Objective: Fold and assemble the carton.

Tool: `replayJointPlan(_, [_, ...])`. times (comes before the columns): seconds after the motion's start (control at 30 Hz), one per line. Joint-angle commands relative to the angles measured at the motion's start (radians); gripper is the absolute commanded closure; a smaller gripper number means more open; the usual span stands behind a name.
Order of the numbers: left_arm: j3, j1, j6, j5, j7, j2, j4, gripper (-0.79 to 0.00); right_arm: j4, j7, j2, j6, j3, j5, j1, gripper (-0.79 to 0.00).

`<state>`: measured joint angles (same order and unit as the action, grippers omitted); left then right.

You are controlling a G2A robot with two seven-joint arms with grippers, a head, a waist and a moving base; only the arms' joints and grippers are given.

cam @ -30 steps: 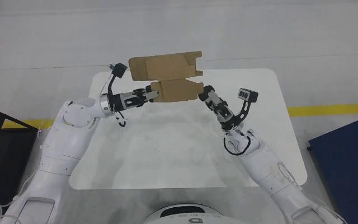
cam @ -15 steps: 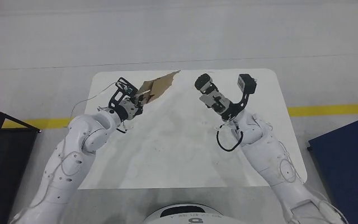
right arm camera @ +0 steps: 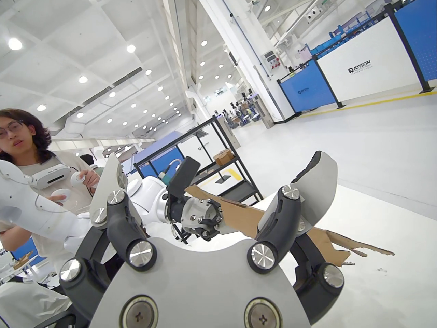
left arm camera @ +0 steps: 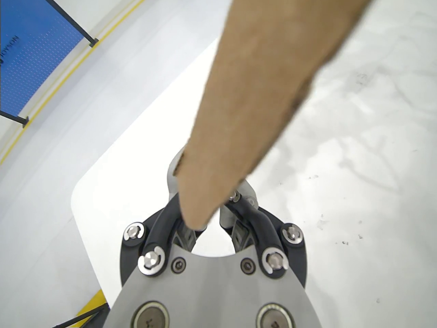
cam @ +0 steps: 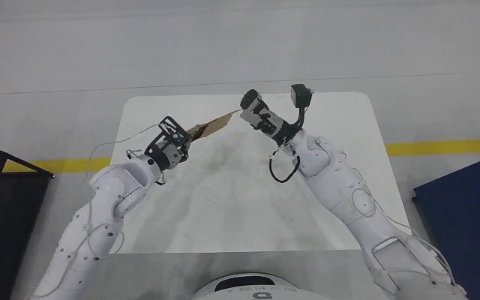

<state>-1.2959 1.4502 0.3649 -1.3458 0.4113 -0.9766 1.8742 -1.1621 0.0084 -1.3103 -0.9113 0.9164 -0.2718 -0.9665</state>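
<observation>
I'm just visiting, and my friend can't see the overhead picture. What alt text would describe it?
Seen from above, the robot's left hand grips one end of a flattened brown carton above a white table. Its right hand is close to the carton's other end.

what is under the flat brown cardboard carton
Below the flat brown cardboard carton lies the scuffed white table; the carton hides the patch beneath. The left gripper clamps its end.

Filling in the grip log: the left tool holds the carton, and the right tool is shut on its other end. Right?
Not quite. The right tool is open, fingers spread wide, in the right wrist view. The left tool does hold the carton.
</observation>
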Motion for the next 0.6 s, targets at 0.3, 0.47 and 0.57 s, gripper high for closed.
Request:
replayJointPlan(0.3, [0.015,0.042,-0.030,-0.115,-0.081,-0.004,0.046,0.000,0.087,0.114,-0.033,0.030,-0.075,0.034,0.043,-0.785])
replayJointPlan(0.47, [0.004,0.018,0.007,-0.017,-0.046,-0.008,0.025,0.000,0.104,0.208,-0.034,0.003,-0.087,0.115,0.035,-0.785])
replayJointPlan(0.57, [-0.003,0.005,0.031,0.018,-0.028,-0.009,0.017,0.000,0.104,0.214,-0.033,0.017,-0.078,0.123,0.025,-0.785])
